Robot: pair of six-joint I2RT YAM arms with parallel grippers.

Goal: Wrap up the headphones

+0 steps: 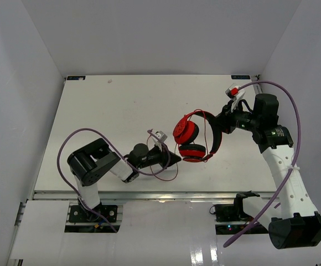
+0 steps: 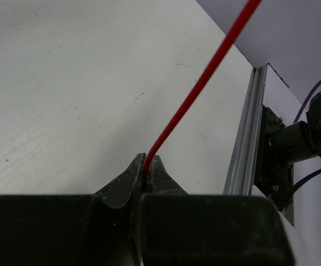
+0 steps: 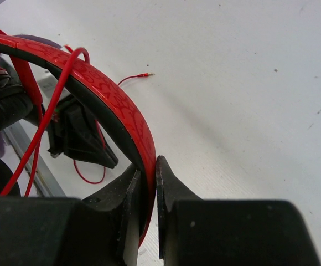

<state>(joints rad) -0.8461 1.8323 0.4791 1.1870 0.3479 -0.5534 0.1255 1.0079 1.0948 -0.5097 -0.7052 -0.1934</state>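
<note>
The red headphones (image 1: 193, 136) hang above the table's middle, ear cups low and to the left. My right gripper (image 1: 221, 122) is shut on their red, black-lined band (image 3: 110, 100), which runs between the jaws of that gripper (image 3: 150, 166). The thin red cord (image 2: 205, 77) rises taut from my left gripper (image 2: 147, 162), which is shut on it. In the top view the left gripper (image 1: 175, 159) sits just left of the ear cups. Slack cord (image 1: 169, 176) loops on the table below it. The plug (image 3: 146, 75) lies on the table.
Purple robot cables (image 1: 296, 127) arc over both arms. A metal rail (image 2: 243, 149) marks the table's near edge, close to the left gripper. White walls (image 1: 16, 111) enclose the table on three sides. The right arm's base (image 1: 293, 230) stands at the near right.
</note>
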